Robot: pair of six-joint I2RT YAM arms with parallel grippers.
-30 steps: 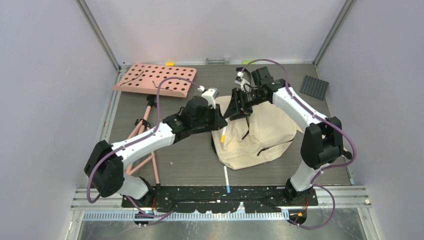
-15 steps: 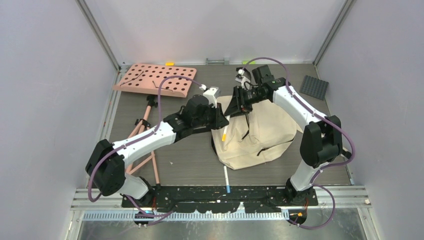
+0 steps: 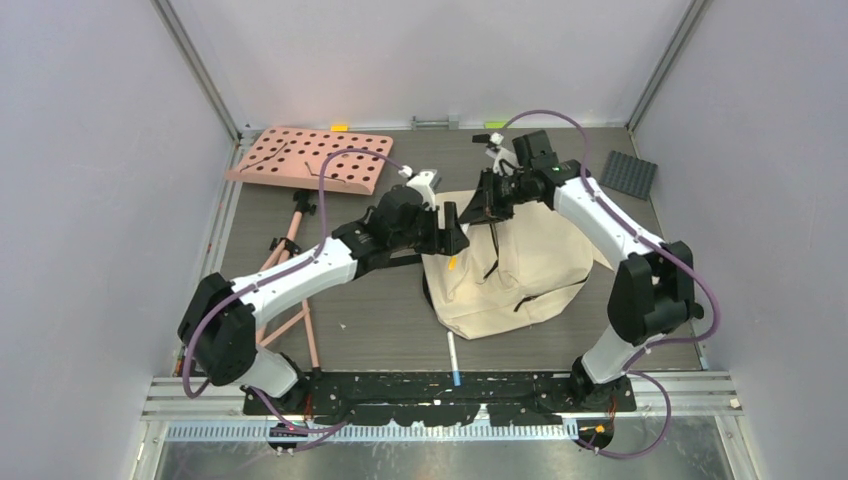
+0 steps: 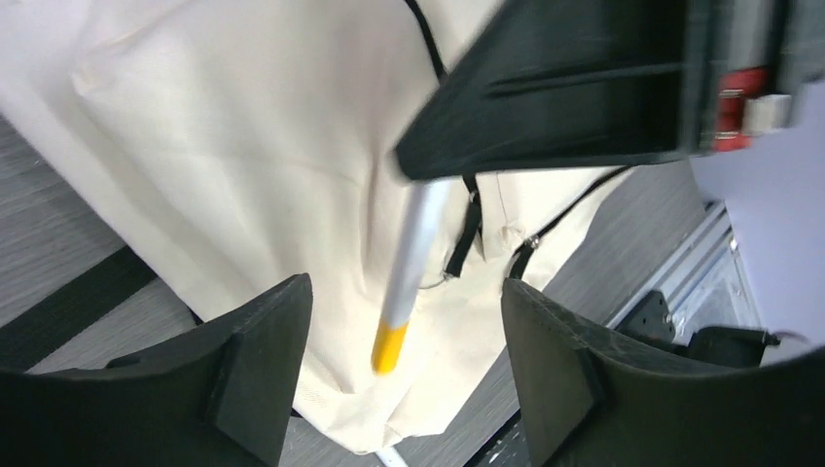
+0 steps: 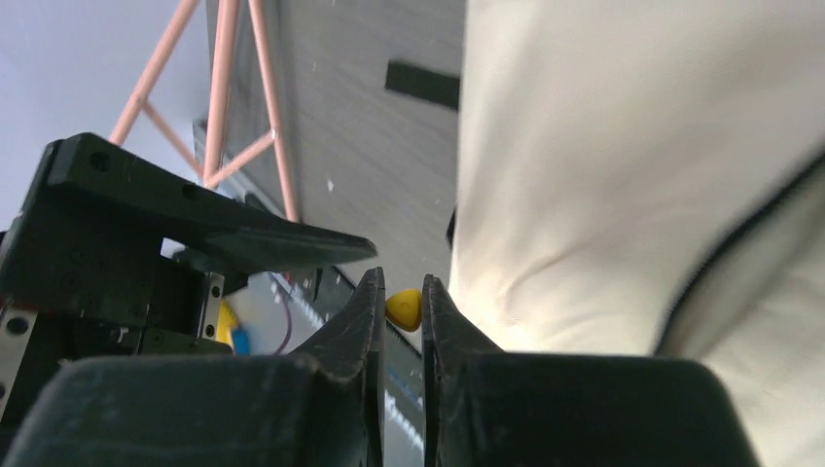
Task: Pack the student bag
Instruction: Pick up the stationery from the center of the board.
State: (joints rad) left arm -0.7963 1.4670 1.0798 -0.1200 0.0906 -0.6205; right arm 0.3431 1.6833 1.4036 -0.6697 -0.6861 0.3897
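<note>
The cream student bag [image 3: 520, 270] lies flat on the table right of centre. Just above its left part hangs a white pen with a yellow end [image 3: 452, 262]. My right gripper [image 3: 480, 212] is shut on the pen's upper part. In the right wrist view the yellow end [image 5: 403, 308] shows between the nearly closed fingers [image 5: 362, 321]. My left gripper [image 3: 455, 225] is open beside it. In the left wrist view the pen [image 4: 413, 258] hangs free between its spread fingers, over the bag [image 4: 243, 146].
A second white pen with a blue end [image 3: 453, 360] lies on the table in front of the bag. A pink perforated board [image 3: 310, 158] sits at the back left, a pink tripod [image 3: 290, 270] lies at the left, and a dark grey pad [image 3: 628, 174] is at the back right.
My left gripper has opened and let go of the pen. My right gripper has closed on it. Both grippers have shifted slightly towards the back over the bag.
</note>
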